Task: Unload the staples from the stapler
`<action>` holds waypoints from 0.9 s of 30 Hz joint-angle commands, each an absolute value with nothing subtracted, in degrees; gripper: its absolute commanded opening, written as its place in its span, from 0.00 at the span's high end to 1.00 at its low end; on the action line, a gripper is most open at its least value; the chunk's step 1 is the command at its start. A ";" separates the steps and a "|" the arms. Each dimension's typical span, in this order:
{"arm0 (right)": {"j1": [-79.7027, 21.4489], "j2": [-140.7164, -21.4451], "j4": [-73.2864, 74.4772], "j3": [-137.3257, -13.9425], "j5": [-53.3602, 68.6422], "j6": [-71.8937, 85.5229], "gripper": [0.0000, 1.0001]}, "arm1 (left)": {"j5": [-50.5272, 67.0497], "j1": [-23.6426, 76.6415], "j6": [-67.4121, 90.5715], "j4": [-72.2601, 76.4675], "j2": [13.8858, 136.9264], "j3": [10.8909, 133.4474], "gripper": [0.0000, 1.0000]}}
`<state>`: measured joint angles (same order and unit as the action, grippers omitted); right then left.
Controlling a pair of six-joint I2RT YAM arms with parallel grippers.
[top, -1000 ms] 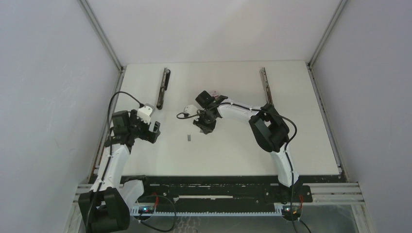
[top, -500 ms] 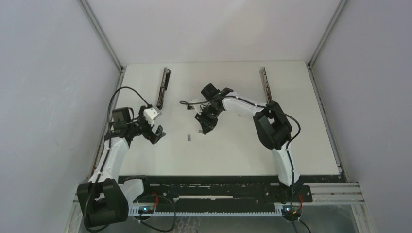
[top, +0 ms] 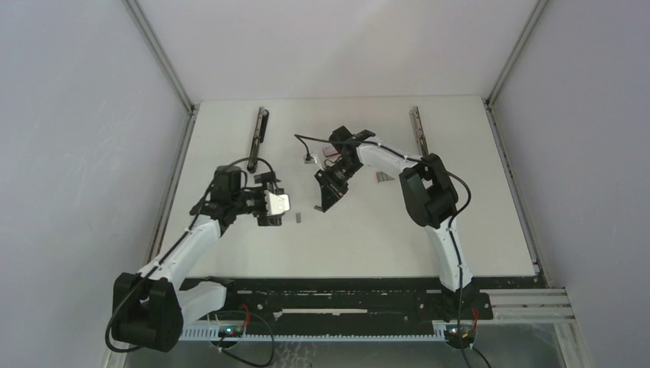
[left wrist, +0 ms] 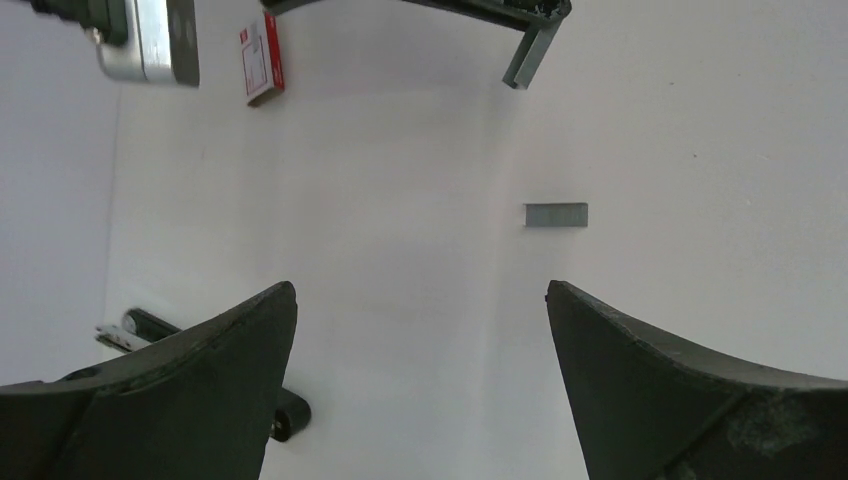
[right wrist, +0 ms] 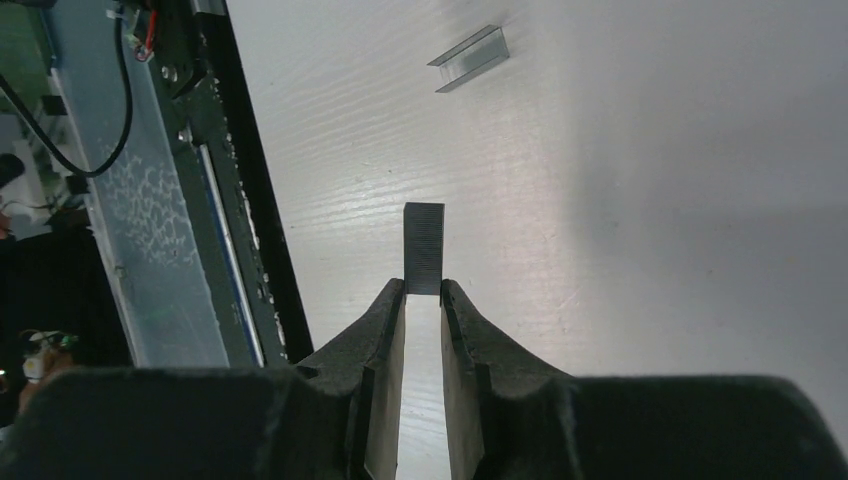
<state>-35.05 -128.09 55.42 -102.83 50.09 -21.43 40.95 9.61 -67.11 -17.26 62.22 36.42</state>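
Bare table (top: 460, 230) lies open around both grippers, well in from its edges. The left gripper (left wrist: 420, 290) hangs spread wide near a loose staple strip (left wrist: 555, 215) lying mid-table. The right gripper (right wrist: 423, 288) pinches a second strip (right wrist: 424, 240), grey and finely ribbed, jutting past its fingertips.

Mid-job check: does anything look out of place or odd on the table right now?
One loose staple strip lies alone on the table, ahead of the open left gripper. The right gripper pinches a second strip only by its end, so most of it sticks out beyond the grip. Nothing looks damaged.
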 commanded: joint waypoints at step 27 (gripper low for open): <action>-33.30 -129.10 57.57 -105.12 59.64 -19.74 0.82 | 22.34 34.75 -73.06 -5.90 77.24 41.07 0.39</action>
<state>-33.63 -128.77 57.47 -102.83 57.54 -19.92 23.83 33.32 -74.19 -8.01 76.34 37.23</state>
